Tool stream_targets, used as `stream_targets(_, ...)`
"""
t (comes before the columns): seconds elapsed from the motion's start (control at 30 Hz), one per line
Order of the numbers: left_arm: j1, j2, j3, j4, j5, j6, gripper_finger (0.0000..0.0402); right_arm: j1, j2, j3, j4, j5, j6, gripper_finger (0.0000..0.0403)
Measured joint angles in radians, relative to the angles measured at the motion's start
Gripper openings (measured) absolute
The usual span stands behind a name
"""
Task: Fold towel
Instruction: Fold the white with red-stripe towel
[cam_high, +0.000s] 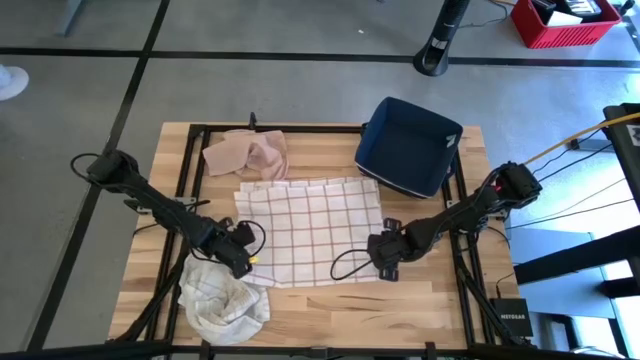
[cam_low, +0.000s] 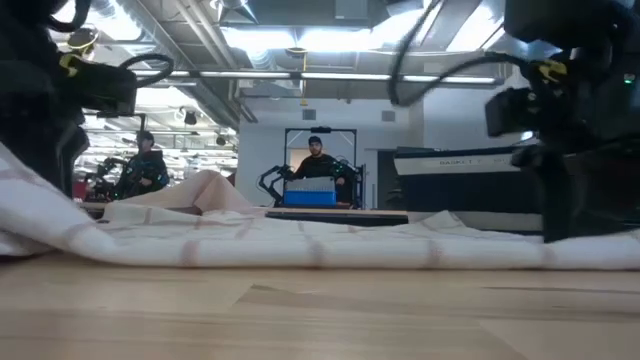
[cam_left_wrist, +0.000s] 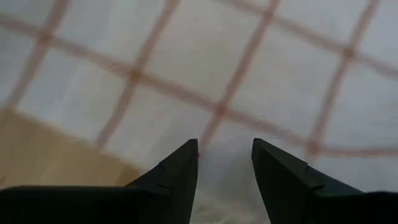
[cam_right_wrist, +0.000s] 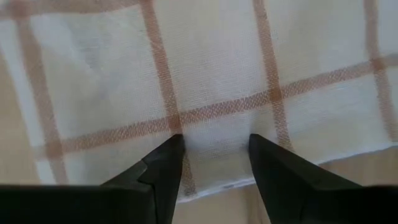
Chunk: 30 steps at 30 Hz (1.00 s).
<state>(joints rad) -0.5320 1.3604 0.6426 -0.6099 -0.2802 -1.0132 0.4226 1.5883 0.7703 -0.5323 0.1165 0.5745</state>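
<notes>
Checked towel (cam_high: 308, 228) lies spread flat at table (cam_high: 330, 298) centre; in the low view its near edge (cam_low: 300, 248) runs rumpled across the wood.

Left gripper (cam_high: 243, 258) sits at the towel's 8 o'clock corner. Left wrist view: fingers (cam_left_wrist: 177, 177) parted, tips pressed down on the cloth (cam_left_wrist: 249, 74) at its edge, bare wood (cam_left_wrist: 43, 149) beside. Jaws apart, straddling the hem; no fold pinched between them that I can make out.

Right gripper (cam_high: 378, 252) sits at the towel's 4 o'clock corner. Right wrist view: fingers (cam_right_wrist: 163, 171) parted likewise, tips on the hem (cam_right_wrist: 217, 149), wood showing just past the edge. Also released, not clenched.

Crumpled checked cloth (cam_high: 222, 297) at 7 o'clock of the towel, just beside the left gripper. Pink cloth (cam_high: 248, 153) bunched at 11 o'clock, touching the towel's far edge. Blue bin (cam_high: 408, 145) at 1 o'clock, tilted, close to the far right corner.
</notes>
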Motion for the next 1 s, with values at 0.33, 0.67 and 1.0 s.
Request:
stream_targets(0.33,0.043,-0.022,0.056,-0.01,-0.003,0.104,0.0143,0.091,0.006,0.066,-0.065,-0.277,0.133,0.0186)
stream_targets(0.67,0.132,-0.093,0.106,0.021,-0.273,0.217,0.0143,0.095,0.003,0.253,-0.218,0.015,-0.053,0.0186)
stream_targets(1.0,0.146,0.13,0.015,0.244,-0.061,0.171,0.0143,0.069,0.003,0.047,0.066,0.273,0.035,0.0186)
